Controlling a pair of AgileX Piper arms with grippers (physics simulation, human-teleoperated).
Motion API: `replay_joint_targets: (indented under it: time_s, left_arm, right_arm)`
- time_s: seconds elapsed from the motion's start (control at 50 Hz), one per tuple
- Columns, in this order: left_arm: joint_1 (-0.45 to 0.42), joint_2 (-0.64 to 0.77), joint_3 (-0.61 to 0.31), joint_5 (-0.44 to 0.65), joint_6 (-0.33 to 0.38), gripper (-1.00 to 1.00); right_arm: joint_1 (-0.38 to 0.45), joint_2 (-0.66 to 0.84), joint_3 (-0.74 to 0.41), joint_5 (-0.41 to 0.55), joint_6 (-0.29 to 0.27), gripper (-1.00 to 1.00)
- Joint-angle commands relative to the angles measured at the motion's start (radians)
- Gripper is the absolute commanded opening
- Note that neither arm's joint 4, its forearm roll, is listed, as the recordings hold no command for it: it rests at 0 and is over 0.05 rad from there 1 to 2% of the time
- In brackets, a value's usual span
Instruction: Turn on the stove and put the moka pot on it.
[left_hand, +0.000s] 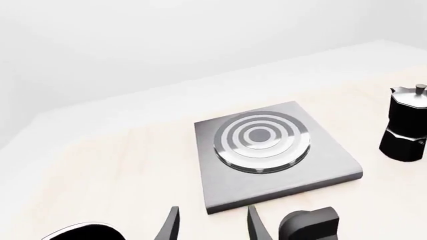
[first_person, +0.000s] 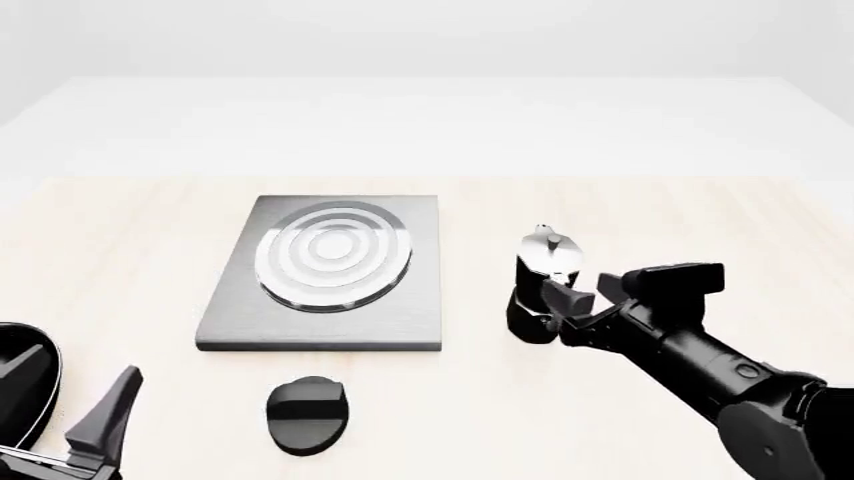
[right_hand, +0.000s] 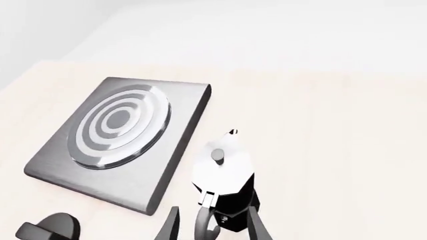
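Observation:
The stove (first_person: 400, 300) is a flat grey slab with silver burner rings, left of the table's middle. It also shows in the left wrist view (left_hand: 320, 170) and the right wrist view (right_hand: 180, 145). Its black oval knob (first_person: 307, 413) lies apart from it, in front of its near edge. The moka pot (first_person: 541, 270) stands upright on the table, right of the stove. My right gripper (first_person: 561, 307) is open at the pot's handle (right_hand: 207, 225), which sits between the fingers (right_hand: 171, 226). My left gripper (first_person: 114, 410) is open and empty at the front left, and the knob (left_hand: 310, 227) shows beside it.
The light wooden table (first_person: 694, 220) runs back to a white far strip. A black rounded part of my left arm (first_person: 20, 390) sits at the front left corner. My right arm (first_person: 721, 370) crosses the front right.

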Motion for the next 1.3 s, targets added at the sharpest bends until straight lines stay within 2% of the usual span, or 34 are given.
replay_joint_targets:
  time_s: [0.02,0.76,0.78,0.86,0.94,0.96,0.98,1.04,1.08,1.16,1.2,1.3]
  left_arm:
    - [0.0,0.0,0.0,0.004,-0.001,1.0]
    - [-0.003,0.0,0.0,0.013,-0.003,1.0]
    - [-0.002,0.0,0.0,0.014,-0.004,1.0]
    - [-0.005,0.0,0.0,0.018,-0.005,1.0]
    - [-0.004,0.0,0.0,0.019,-0.007,1.0]
    - [-0.003,0.0,0.0,0.019,-0.008,1.0]
    - [-0.003,0.0,0.0,0.019,-0.009,1.0]
    - [-0.004,0.0,0.0,0.02,-0.009,1.0]
    - [-0.004,0.0,0.0,0.023,-0.011,1.0]
    - [-0.001,0.0,0.0,0.025,-0.013,1.0]
    - [-0.002,0.0,0.0,0.025,-0.014,1.0]
    - [0.0,0.0,0.0,0.023,-0.019,1.0]
  right_arm:
    - [0.004,0.075,0.01,-0.065,0.023,1.0]
    - [0.03,0.211,0.009,-0.158,0.051,1.0]
    - [0.029,0.207,0.009,-0.153,0.047,-1.0]
    - [0.03,0.169,0.007,-0.123,0.015,-1.0]
    - [0.014,0.127,-0.001,-0.084,-0.052,-1.0]
    - [0.024,0.084,0.017,-0.095,-0.042,-1.0]
    - [0.021,0.074,0.006,-0.068,-0.079,-1.0]
    - [0.024,0.047,-0.005,-0.033,-0.089,-1.0]
    - [0.021,0.023,-0.018,0.0,-0.12,-1.0]
    - [0.024,-0.012,-0.046,0.053,-0.143,-1.0]
    - [0.024,-0.032,-0.064,0.083,-0.178,-1.0]
    - [0.038,-0.066,-0.124,0.155,-0.227,-1.0]
